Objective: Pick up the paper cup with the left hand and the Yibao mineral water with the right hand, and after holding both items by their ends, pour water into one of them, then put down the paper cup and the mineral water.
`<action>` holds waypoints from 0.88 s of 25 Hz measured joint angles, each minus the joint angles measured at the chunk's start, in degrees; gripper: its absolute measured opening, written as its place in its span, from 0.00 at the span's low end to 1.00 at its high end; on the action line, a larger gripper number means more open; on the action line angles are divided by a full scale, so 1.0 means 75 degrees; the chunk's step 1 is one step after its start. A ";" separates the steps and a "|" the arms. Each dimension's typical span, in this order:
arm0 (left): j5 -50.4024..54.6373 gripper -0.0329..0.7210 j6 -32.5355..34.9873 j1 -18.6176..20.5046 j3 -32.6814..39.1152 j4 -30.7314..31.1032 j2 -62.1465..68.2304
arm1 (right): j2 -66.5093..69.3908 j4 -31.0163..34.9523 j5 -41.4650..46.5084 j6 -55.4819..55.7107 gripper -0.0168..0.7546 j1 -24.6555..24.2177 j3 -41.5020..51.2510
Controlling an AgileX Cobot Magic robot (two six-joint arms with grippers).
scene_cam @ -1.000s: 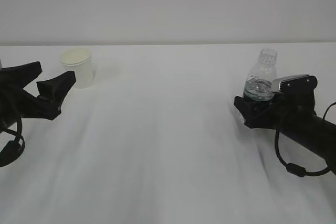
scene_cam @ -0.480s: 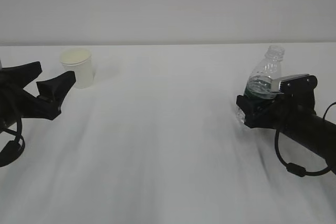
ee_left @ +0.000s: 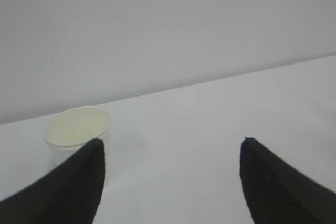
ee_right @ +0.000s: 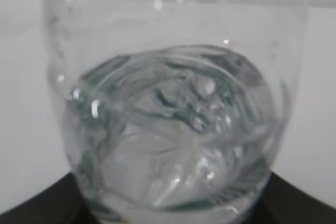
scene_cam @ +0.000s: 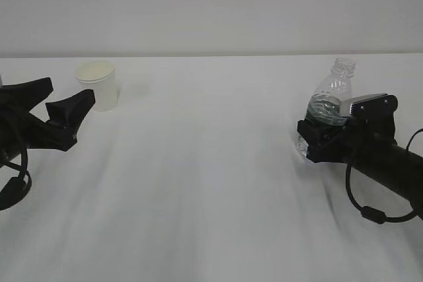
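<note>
The paper cup (scene_cam: 99,84), white with a cream inside, stands upright at the far left of the table. My left gripper (scene_cam: 71,90) is open just in front of it and does not touch it. In the left wrist view the cup (ee_left: 77,129) sits behind the left finger, off to the side of the gap of the left gripper (ee_left: 171,142). The Yibao mineral water (scene_cam: 332,94), capless with some water inside, leans with its neck to the right. My right gripper (scene_cam: 320,131) is shut on its lower body. The bottle (ee_right: 173,124) fills the right wrist view.
A white tabletop (scene_cam: 211,183) stretches between the two arms, with a pale wall behind its far edge. A black cable loop (scene_cam: 370,212) hangs under the right arm.
The right gripper's jaws have closed on the bottle, which went from upright to leaning with its neck to the right. The left arm and the cup have not moved.
</note>
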 joint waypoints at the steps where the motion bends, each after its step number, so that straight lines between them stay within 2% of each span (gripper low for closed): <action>1: 0.0000 0.81 0.0000 0.0000 0.0000 0.0000 0.0000 | 0.0000 0.0000 0.0000 -0.0033 0.56 0.0000 0.0000; 8: 0.0000 0.81 0.0000 0.0000 0.0000 0.0000 0.0000 | 0.0000 -0.0081 0.0000 -0.0128 0.56 0.0000 0.0000; 13: 0.0000 0.81 0.0000 0.0000 0.0000 0.0000 0.0000 | 0.0000 -0.0177 -0.0078 -0.0960 0.56 0.0000 0.0136; 22: 0.0000 0.80 0.0000 0.0000 0.0000 0.0000 0.0000 | -0.0375 0.0239 -0.0194 -0.1715 0.56 0.0000 0.0915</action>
